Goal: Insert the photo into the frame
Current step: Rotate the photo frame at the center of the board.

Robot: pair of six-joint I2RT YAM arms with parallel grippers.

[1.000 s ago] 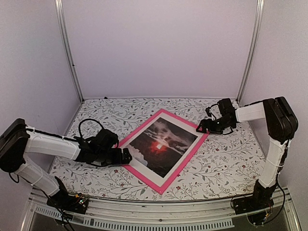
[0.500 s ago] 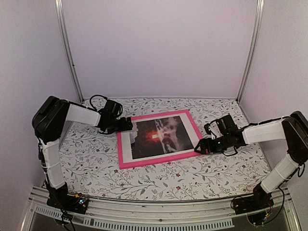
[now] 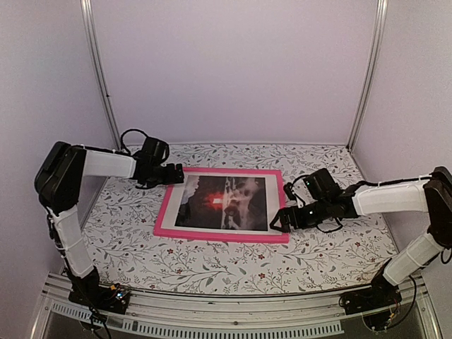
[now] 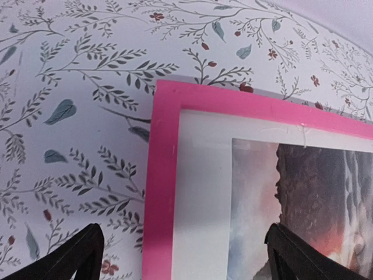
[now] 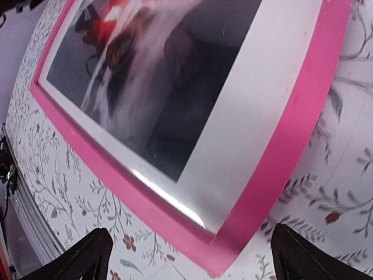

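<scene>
The photo [image 3: 222,203] lies face up inside the frame [image 3: 220,234], its red glow toward the left edge and a white mat [image 4: 198,192] bordering it on all sides. The whole assembly rests flat near the middle of the flowered tabletop [image 3: 212,272]. From how it lies, the insertion looks done or close to it. At the frame's 10 o'clock corner the left tool [image 3: 176,174] sits low with its jaws spread wide and nothing between them but the pink corner below. At the 4 o'clock corner the right tool [image 3: 279,220] is likewise spread wide and grips nothing, with the corner of the rail lying between its fingertips. A bright glint runs along the inner lip of the near rail in the right wrist view, and I cannot tell whether the contents are fully seated there. The risk is a low fingertip catching either corner. That could skid or twist the frame on the smooth cloth, or tip it enough to shift the photo under its mat.
</scene>
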